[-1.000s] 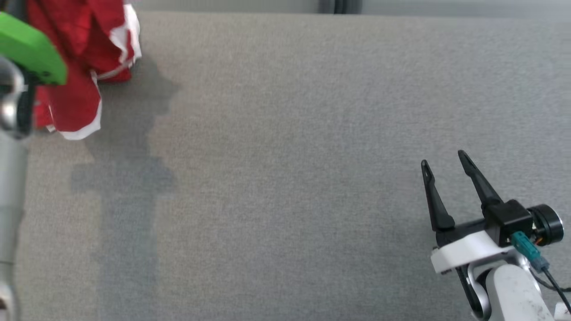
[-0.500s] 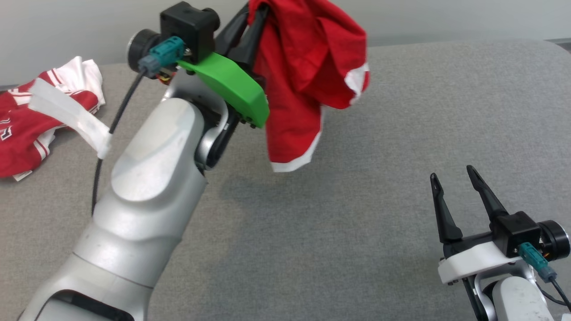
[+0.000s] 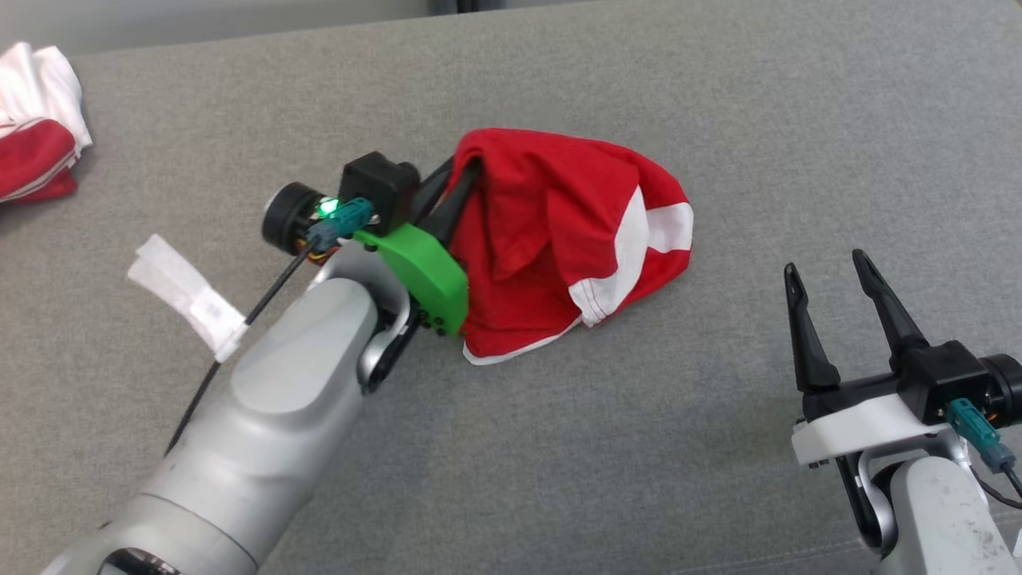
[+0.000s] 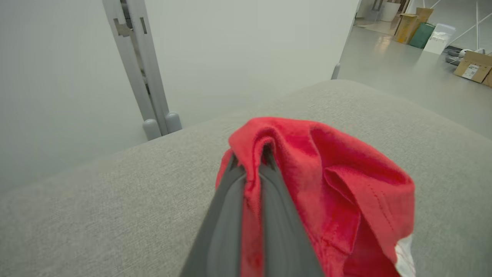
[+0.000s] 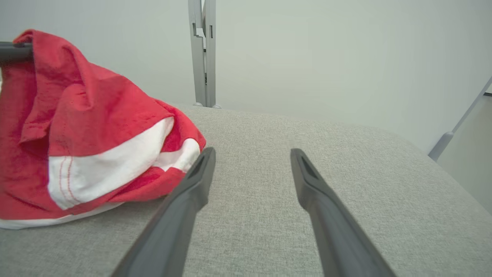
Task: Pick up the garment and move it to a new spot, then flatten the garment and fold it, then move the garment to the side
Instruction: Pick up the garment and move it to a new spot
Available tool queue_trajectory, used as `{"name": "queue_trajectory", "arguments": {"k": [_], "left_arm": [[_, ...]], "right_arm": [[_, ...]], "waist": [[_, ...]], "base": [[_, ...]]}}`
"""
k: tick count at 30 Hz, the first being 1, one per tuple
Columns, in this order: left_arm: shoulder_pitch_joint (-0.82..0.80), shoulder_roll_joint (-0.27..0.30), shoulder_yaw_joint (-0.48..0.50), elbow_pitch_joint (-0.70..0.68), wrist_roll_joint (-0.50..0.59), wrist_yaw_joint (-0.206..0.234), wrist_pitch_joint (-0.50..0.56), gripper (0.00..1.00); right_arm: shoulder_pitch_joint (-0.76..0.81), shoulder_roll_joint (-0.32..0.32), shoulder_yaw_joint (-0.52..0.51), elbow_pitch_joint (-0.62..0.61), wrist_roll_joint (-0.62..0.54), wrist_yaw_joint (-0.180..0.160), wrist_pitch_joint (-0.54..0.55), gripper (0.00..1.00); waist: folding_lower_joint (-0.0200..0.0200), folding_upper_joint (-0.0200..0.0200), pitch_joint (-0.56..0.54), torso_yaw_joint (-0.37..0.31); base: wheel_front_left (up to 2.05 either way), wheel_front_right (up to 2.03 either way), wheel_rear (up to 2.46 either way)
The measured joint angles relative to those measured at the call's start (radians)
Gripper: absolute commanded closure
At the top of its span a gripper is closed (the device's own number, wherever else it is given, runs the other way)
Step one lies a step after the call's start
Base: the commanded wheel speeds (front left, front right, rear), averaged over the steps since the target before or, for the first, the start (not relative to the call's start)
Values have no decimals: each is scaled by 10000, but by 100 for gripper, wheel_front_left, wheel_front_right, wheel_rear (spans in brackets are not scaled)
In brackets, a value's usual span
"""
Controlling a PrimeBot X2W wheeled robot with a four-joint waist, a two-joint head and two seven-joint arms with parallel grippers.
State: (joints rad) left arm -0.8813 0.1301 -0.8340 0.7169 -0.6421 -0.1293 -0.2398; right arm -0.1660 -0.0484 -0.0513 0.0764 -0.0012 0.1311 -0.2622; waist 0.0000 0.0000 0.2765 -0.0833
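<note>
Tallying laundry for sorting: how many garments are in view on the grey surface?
2. One red garment sits mid-surface, the left gripper shut on it; a second garment, red and white, lies at the upper left edge, partly cut off. More may be hidden.
</note>
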Motion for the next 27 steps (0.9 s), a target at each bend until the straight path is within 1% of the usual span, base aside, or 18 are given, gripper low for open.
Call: {"name": "queue_trajectory", "arguments": {"k": [4,7,10,11,12,13,14,22,26,27], "left_arm": [[3,441,-109,750,107,0,-171,100],[-3,545,15,1018,230,0,-201,100],[-39,629,280,920,489,0,-215,100],[-38,642,374,865,598,0,-217,76],[-36,642,472,809,679,0,-222,55],[-28,640,617,727,761,0,-224,9],[1,633,807,627,821,0,-226,0],[1000,546,1743,-127,1256,0,-242,0],[1805,476,2163,-631,1367,0,-242,0],[2263,454,2429,-1014,1457,0,-244,0]], "right_arm": [[-140,-2,-79,44,0,0,-8,0],[-175,-4,-140,63,-13,0,-10,0],[-250,-2,-148,100,-63,0,-10,0],[-284,-2,-138,104,-79,0,-10,0],[-293,-2,-125,105,-88,0,-10,0],[-293,-2,-104,121,-90,0,-10,0],[-293,0,-73,134,-94,0,-10,0],[-267,0,50,221,-265,0,-10,0],[-66,0,63,276,-345,0,-10,0],[35,0,35,284,-372,0,-10,0]], "waist": [[0,0,427,-83],[0,0,639,-95],[0,0,728,-28],[0,0,731,13],[0,0,725,45],[0,0,709,80],[0,0,679,109],[0,0,198,312],[0,0,-209,456],[0,0,-461,539]], "base": [[0,0,0],[0,0,0],[0,0,0],[0,0,0],[0,0,0],[0,0,0],[0,0,0],[0,0,0],[0,0,0],[0,0,0]]}}
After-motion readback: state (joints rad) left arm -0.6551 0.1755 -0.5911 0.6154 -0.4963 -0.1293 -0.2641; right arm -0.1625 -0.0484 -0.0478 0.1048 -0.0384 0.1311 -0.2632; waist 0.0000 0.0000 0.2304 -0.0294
